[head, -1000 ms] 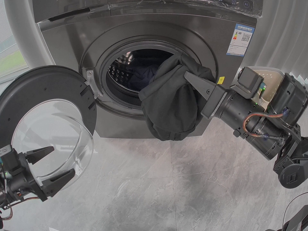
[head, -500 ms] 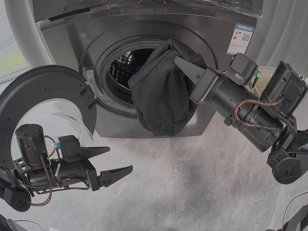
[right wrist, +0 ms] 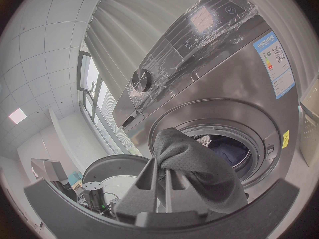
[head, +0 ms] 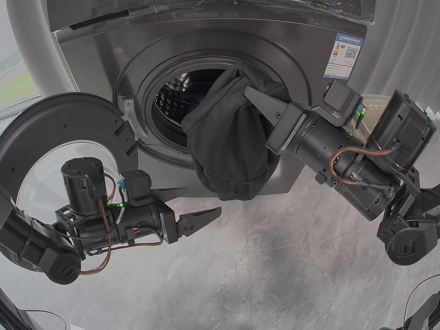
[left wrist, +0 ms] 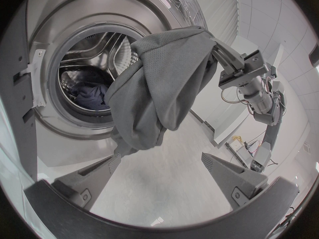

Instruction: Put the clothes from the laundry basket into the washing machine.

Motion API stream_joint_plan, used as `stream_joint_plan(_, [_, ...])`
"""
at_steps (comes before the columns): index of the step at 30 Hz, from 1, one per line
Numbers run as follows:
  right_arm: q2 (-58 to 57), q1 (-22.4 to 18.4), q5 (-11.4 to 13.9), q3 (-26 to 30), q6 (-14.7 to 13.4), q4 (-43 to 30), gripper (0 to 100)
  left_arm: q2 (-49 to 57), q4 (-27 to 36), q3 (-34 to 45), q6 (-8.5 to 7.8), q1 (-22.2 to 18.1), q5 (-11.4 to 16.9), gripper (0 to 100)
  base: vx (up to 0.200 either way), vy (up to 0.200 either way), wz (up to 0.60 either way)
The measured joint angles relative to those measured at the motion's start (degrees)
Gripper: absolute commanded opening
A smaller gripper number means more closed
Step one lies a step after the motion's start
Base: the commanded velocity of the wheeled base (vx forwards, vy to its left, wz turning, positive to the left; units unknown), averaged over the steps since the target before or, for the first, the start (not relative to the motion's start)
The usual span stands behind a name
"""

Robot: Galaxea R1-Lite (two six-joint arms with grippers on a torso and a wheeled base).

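Front-loading washing machine (head: pixel 206 37), grey metal finish, standing on a pale tiled floor (head: pixel 275 262); control panel along its top wrapped in clear film. Round door (head: pixel 68 124) swung fully open to the robot's left, its clear bowl facing outward, leaving the drum opening exposed. A pale perforated container (right wrist: pixel 310 126) stands just beside the machine on the robot's right, possibly the laundry basket; little of it is in view.

Dark grey garment (head: pixel 229 138), bunched, hanging in front of the right half of the drum opening; its upper fold lies at the level of the opening's top rim and its lower bulge sags below the bottom rim, in front of the machine's front panel. The garment is outside the drum.

Right hand (head: pixel 250 92), raised before the opening, fingers pressed together and clamped on the garment's upper fold, seen closely in the right wrist view (right wrist: pixel 161 170).

Left hand (head: pixel 201 201), low and in front of the open door, pointing toward the machine's base below the garment; fingers (left wrist: pixel 229 173) spread apart, nothing between them.

Dark blue garment (left wrist: pixel 88 95), crumpled on the drum floor inside the machine.

Blue and white label (head: pixel 343 56) on the upper right of the front panel; round selector knob (right wrist: pixel 141 80) at the middle of the control panel
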State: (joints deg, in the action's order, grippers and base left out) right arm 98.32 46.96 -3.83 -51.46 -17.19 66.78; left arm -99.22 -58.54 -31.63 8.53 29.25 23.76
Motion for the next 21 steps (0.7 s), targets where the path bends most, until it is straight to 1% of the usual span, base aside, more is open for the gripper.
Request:
stream_joint_plan(8, [-0.20,0.06,-0.05,0.66,0.01,0.00,0,-7.53,-3.80,-4.72,0.00,0.27,-0.50,100,0.000,0.000,0.00])
stream_joint_plan(21, [-0.41,0.54,-0.05,0.80,-0.02,0.50,0,-14.88,-8.11,-11.17,-0.02,0.38,-1.12,100,0.000,0.000,0.00])
